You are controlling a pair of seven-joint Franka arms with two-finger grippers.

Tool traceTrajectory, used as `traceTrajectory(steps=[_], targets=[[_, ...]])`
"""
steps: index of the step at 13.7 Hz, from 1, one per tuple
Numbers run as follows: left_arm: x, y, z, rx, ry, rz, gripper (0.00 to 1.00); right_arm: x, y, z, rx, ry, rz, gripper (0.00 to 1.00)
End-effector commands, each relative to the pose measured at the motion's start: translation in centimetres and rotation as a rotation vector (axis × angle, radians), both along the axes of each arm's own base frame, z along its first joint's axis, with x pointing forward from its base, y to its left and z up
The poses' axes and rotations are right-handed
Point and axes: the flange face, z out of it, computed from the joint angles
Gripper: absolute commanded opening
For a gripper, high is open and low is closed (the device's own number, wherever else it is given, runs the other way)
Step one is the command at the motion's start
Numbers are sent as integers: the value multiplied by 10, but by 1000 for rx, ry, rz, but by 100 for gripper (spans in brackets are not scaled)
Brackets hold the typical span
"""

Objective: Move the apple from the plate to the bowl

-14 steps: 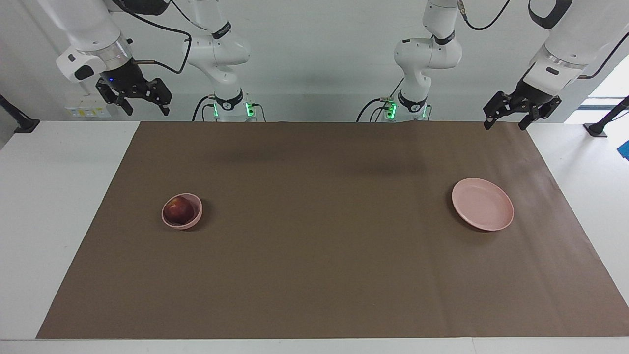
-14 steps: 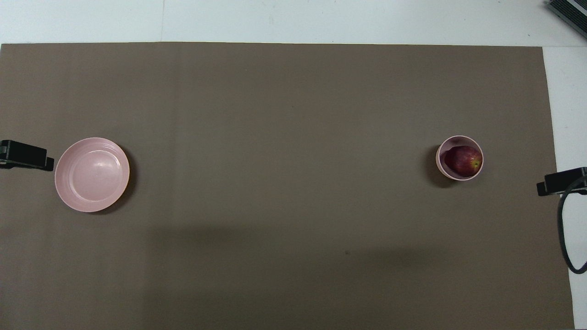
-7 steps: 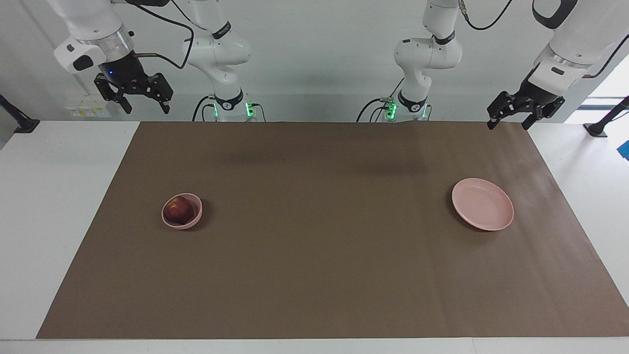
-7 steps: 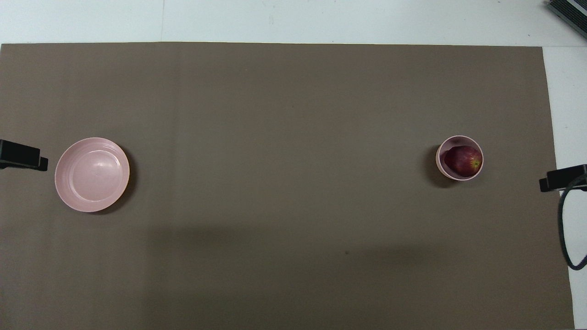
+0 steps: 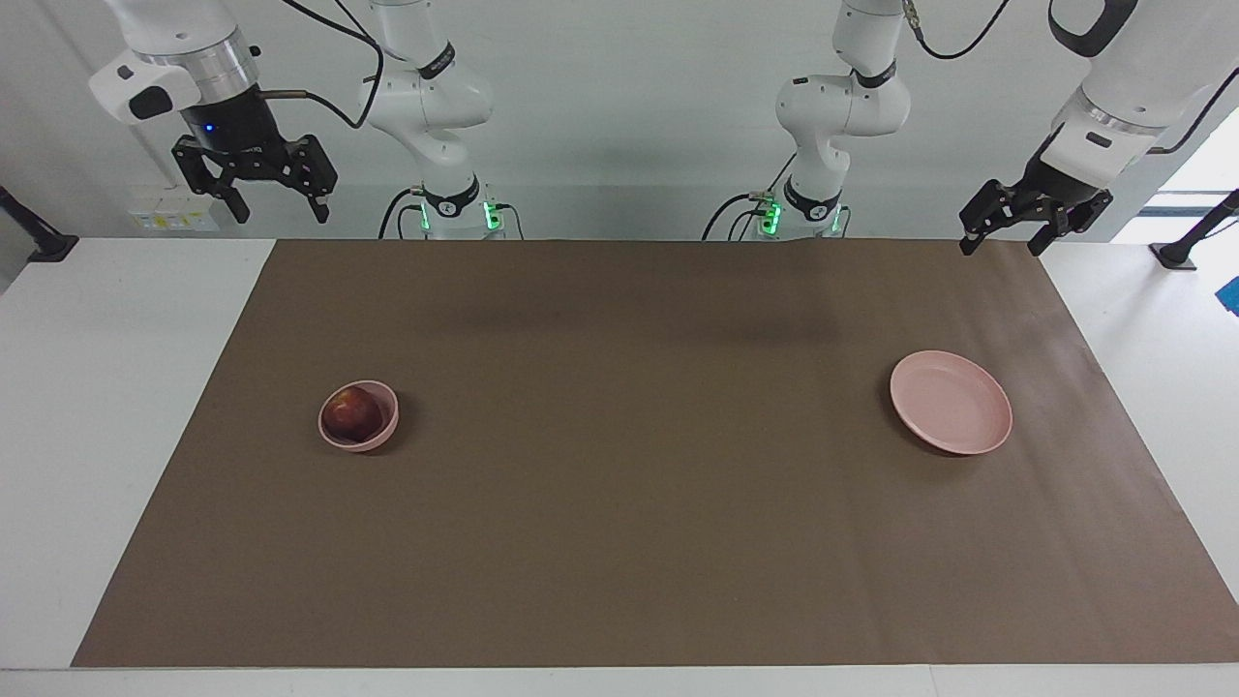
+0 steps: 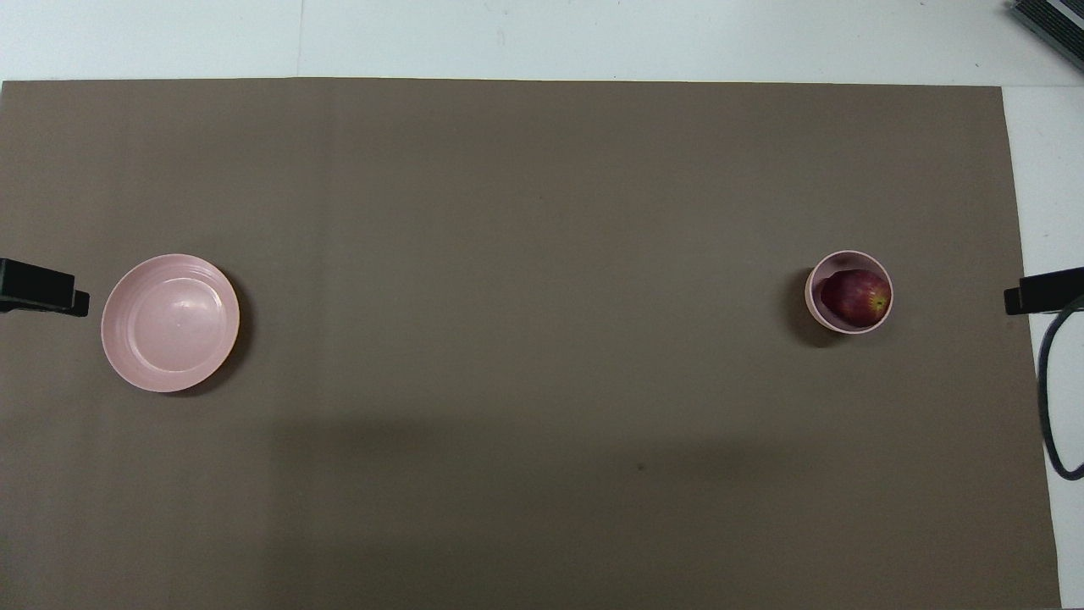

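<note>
The dark red apple (image 5: pixel 351 413) (image 6: pixel 857 297) lies in the small deep pink bowl (image 5: pixel 385 395) (image 6: pixel 815 302) toward the right arm's end of the table. The wide pink plate (image 5: pixel 951 402) (image 6: pixel 169 323) sits bare toward the left arm's end. My right gripper (image 5: pixel 274 205) is open and empty, raised high over the table's edge at the right arm's end; only a tip of it (image 6: pixel 1043 290) shows in the overhead view. My left gripper (image 5: pixel 1000 242) is open and empty, raised at the left arm's end; its tip (image 6: pixel 42 288) shows beside the plate.
A brown mat (image 5: pixel 629 465) covers most of the white table (image 5: pixel 116 387). The two arm bases (image 5: pixel 450 208) (image 5: pixel 803 208) stand at the robots' edge of the mat. A black cable (image 6: pixel 1050 381) hangs at the right arm's end.
My right gripper has risen and turned, drawing away from the bowl. My left gripper has stayed in place. The apple, bowl and plate have not moved.
</note>
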Motion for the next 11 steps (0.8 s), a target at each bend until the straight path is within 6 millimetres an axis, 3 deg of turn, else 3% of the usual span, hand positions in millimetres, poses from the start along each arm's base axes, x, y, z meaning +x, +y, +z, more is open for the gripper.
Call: traceTrajectory(steps=[1,11], targets=[[-4,1,5,-5,6,1,100,1,1,0,1,3,-11,100],[-4,1,5,-3,6,-2,100,-2,2,-1,9,7,0,100]])
